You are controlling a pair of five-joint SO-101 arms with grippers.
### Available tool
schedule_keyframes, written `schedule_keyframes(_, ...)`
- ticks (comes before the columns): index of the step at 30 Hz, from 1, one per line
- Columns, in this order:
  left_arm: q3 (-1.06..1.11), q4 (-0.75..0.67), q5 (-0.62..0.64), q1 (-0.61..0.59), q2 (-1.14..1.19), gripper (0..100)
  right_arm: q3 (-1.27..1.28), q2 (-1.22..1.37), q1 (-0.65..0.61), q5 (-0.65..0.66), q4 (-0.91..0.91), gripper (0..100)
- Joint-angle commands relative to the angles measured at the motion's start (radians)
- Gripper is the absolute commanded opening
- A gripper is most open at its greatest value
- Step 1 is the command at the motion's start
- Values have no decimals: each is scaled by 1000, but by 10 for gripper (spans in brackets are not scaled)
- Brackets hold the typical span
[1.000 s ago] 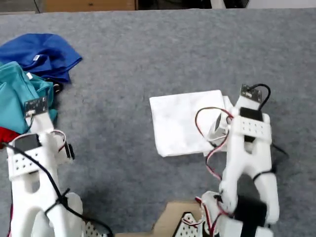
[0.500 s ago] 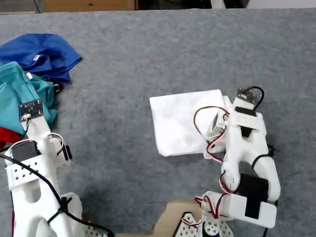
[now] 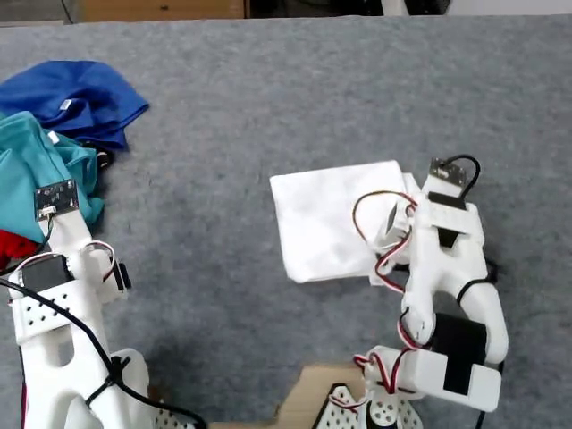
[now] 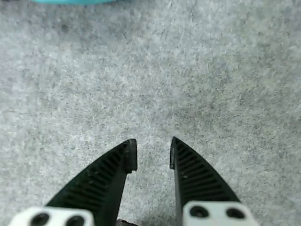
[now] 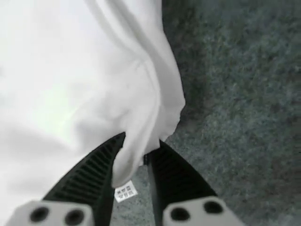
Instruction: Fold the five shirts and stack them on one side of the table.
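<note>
White shirt [image 3: 326,223] lies folded mid-table, right of centre, its right edge hidden under the right arm [image 3: 447,268]; right gripper [image 5: 136,151] jaws pinched on a fold of that edge; left gripper [image 4: 153,153] jaws narrowly parted over bare grey table [image 3: 268,98]; red shirt [image 3: 9,243] mostly hidden, cut off at the frame edge; teal shirt [image 3: 36,165] partly cut off; blue shirt [image 3: 76,98] crumpled, farthest back.
</note>
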Motion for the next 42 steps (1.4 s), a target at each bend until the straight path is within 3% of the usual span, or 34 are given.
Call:
schedule_keyframes(1,3,-11,-6,-8,-15,129,-97,-7,88,48,28,4)
schedule_keyframes(6,-12,-21,-6,-8,-19,129,-246,-7,252,169,261,4)
schedule_keyframes(12,-14,-43,-6,-6,-13,130,-363,-7,539,359,427,4)
schedule_keyframes(25,-15,-43,-6,0,-13,132,-403,-5,1130,799,456,4)
schedule_keyframes(33,-15,-43,-6,0,-13,132,-423,1,1322,927,311,4)
schedule_keyframes(42,-15,-43,-6,0,-15,132,-423,1,1363,933,238,5)
